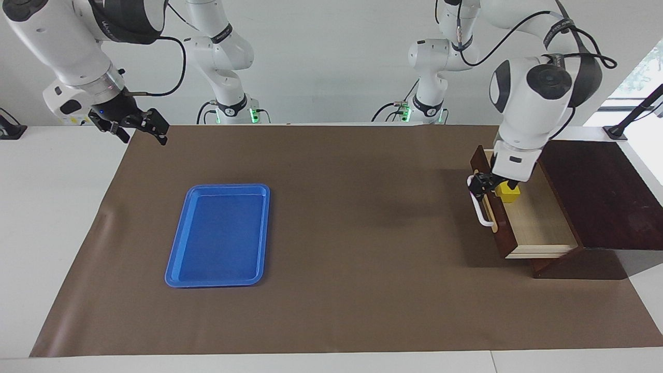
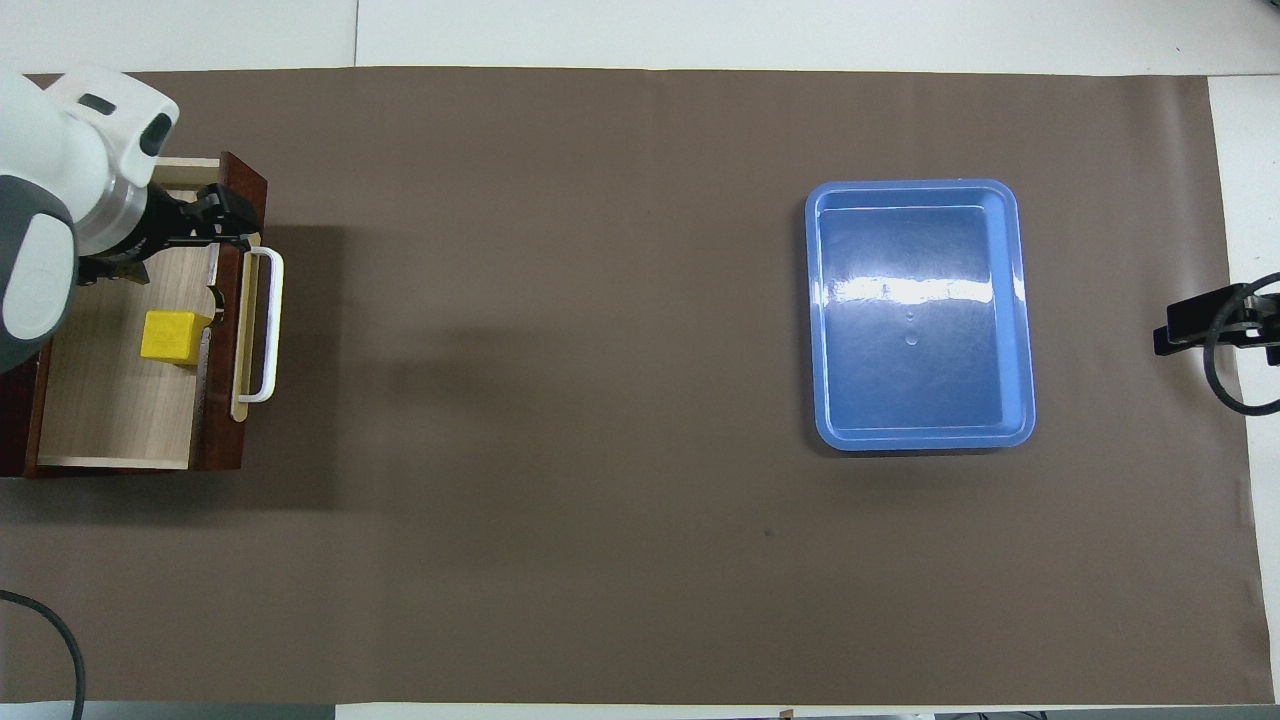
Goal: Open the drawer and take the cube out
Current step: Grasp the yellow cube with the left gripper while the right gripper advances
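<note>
The dark brown wooden drawer (image 1: 523, 220) stands pulled out, and the small bright-yellow cube (image 2: 175, 336) lies inside near its front panel. The left gripper (image 1: 492, 184) hovers above it, jaws open (the facing view half hides the cube; the overhead view shows it whole). The right gripper (image 1: 135, 126) waits over the counter's edge, jaws spread, cut off in the overhead view.
</note>
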`<action>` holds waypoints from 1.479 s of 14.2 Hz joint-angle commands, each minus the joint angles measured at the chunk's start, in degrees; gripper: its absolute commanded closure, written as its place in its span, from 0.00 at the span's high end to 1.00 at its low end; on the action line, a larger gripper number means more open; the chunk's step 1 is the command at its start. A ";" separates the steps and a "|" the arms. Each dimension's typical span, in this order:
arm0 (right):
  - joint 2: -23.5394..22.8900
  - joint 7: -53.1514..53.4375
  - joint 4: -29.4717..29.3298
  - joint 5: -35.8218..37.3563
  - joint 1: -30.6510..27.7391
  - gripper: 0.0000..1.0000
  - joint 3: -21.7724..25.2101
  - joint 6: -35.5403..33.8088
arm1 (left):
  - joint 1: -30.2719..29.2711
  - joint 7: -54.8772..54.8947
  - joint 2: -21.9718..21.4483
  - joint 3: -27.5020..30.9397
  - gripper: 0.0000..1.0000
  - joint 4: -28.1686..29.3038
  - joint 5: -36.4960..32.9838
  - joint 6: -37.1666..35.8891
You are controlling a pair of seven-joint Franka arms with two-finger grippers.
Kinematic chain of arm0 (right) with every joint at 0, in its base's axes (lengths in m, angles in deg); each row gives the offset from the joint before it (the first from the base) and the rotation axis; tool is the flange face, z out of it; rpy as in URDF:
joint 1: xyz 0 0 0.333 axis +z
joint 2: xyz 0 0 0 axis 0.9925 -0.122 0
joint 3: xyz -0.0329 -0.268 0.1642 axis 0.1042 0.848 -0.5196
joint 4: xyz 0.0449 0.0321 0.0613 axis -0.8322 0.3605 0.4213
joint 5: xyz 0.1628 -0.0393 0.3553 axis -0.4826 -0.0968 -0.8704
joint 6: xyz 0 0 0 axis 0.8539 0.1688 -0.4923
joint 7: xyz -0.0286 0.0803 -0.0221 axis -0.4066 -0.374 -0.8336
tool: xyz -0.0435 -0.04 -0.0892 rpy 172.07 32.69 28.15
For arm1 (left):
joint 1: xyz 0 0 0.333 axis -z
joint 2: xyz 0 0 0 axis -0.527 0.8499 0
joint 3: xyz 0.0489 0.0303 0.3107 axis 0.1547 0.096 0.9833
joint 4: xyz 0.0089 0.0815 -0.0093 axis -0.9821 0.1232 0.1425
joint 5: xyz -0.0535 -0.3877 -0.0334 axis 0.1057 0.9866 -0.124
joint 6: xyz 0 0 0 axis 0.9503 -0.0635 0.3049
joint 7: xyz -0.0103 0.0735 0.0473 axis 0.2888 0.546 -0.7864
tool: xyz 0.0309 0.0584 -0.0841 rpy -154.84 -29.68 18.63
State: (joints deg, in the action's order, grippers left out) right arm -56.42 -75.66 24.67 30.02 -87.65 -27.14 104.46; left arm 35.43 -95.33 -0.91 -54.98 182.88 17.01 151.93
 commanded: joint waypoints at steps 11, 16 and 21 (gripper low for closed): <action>1.06 4.35 1.01 0.63 -1.14 1.00 -0.74 1.84 | -8.37 -48.05 -6.49 0.12 1.00 14.84 3.61 9.00; -0.86 25.22 0.32 -0.24 1.91 0.99 -1.53 5.18 | -9.43 -52.08 -7.81 0.03 1.00 18.80 3.61 11.71; -10.34 48.65 -8.37 -5.26 7.63 0.98 -1.97 5.37 | -9.25 -57.72 -8.26 0.03 1.00 21.10 3.61 15.60</action>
State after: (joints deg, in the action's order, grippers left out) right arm -61.75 -33.57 21.97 26.42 -81.30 -28.92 110.21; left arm 26.44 -151.30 -7.23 -54.82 201.66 19.62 165.64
